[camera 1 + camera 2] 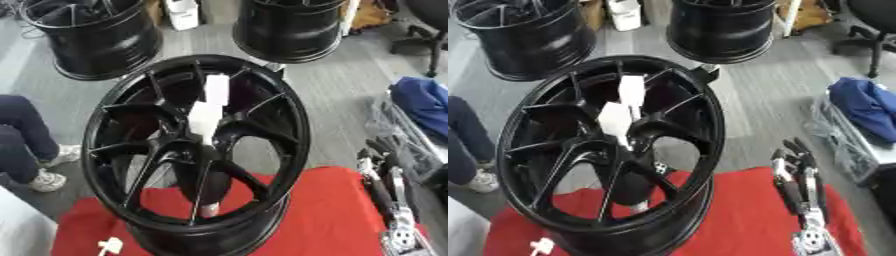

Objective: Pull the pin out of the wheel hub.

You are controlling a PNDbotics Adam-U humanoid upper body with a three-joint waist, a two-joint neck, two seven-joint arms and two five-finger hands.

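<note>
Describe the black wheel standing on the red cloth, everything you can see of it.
The wheel is glossy black, metal by its look, with thin paired spokes running from a central hub to a deep rim. It stands tilted, its face turned up toward the camera, its lower edge resting on the red cloth. Two white blocky pieces stick up at the hub, one above the other; whether they are the pin cannot be told. The right hand stands apart to its right, fingers straight, touching nothing.
</note>
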